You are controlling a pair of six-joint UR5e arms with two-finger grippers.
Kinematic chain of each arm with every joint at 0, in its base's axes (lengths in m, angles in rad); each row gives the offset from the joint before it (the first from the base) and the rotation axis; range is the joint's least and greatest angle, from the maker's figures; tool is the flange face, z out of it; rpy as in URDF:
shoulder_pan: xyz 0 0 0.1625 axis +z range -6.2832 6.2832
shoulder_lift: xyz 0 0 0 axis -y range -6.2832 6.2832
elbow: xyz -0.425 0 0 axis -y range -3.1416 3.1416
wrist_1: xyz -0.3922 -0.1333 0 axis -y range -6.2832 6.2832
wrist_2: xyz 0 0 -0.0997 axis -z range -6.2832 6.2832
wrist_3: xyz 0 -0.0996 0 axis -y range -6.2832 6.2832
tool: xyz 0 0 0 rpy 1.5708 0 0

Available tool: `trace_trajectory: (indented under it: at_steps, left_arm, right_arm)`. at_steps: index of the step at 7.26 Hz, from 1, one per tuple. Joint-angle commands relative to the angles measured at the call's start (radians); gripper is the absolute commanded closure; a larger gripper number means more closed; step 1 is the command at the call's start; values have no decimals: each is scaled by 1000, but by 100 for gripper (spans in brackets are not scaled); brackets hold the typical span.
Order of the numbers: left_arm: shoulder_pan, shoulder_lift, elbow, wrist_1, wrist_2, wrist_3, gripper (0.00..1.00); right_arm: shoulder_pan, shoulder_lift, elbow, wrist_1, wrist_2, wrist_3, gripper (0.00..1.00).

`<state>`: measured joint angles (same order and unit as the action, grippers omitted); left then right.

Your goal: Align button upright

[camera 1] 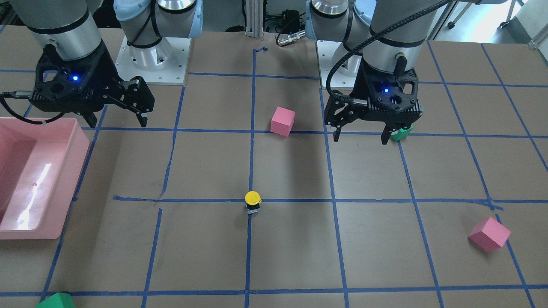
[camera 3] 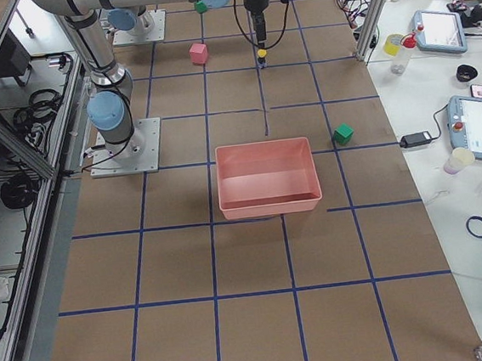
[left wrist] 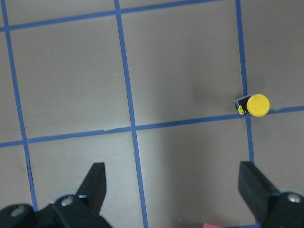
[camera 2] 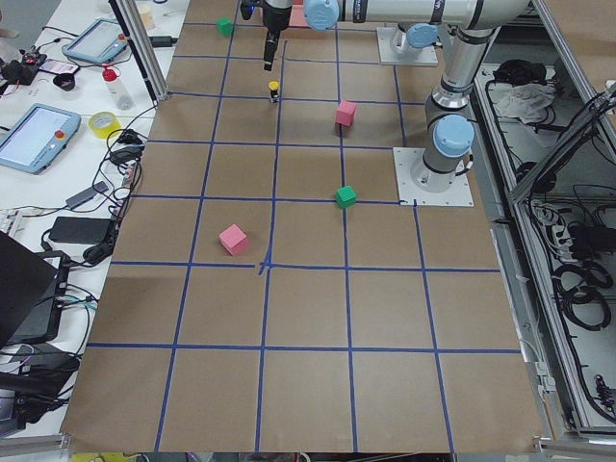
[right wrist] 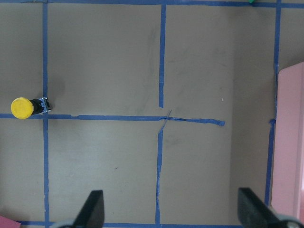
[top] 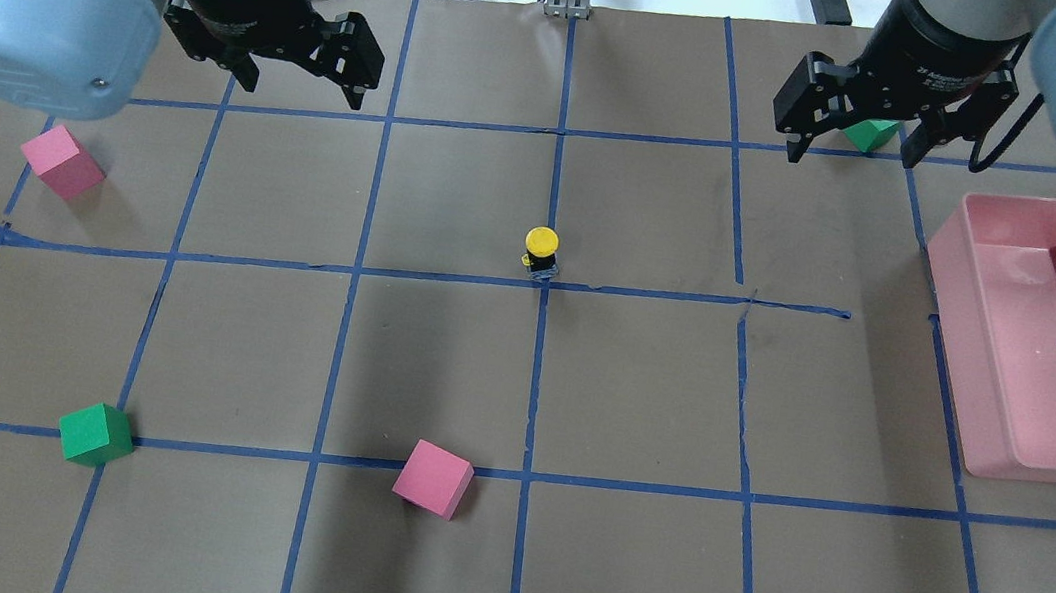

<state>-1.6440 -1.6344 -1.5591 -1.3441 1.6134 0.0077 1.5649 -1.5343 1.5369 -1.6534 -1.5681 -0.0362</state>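
The button (camera 1: pixel 253 202) has a round yellow cap over a black body and stands upright, cap up, on a blue tape crossing mid-table. It also shows in the overhead view (top: pixel 542 251), the left wrist view (left wrist: pixel 255 105) and the right wrist view (right wrist: pixel 26 107). My left gripper (top: pixel 300 57) (camera 1: pixel 361 137) is open and empty, raised well above the table and away from the button. My right gripper (top: pixel 856 125) (camera 1: pixel 117 122) is also open, empty and raised, apart from the button. Both wrist views show only fingertips (left wrist: pixel 95 185) (right wrist: pixel 254 209) spread wide.
A pink tray (top: pixel 956 258) (camera 1: pixel 64 179) stands on my right side. Two pink cubes (top: pixel 433 478) (top: pixel 61 162) and two green cubes (top: pixel 96 433) (top: pixel 871 132) lie scattered on the brown, blue-taped table.
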Motion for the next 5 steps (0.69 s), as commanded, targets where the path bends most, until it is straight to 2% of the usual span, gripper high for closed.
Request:
trace_trajectory:
  at_steps: [1,5]
  left_arm:
    - [6,14,5,-41,-4,0,0]
    - [7,18,8,-76,-4,-2,0]
  right_arm:
    - [-3,-12,-9,20,0,-2,0]
    - [-8,-12,-6,52,-6,-2,0]
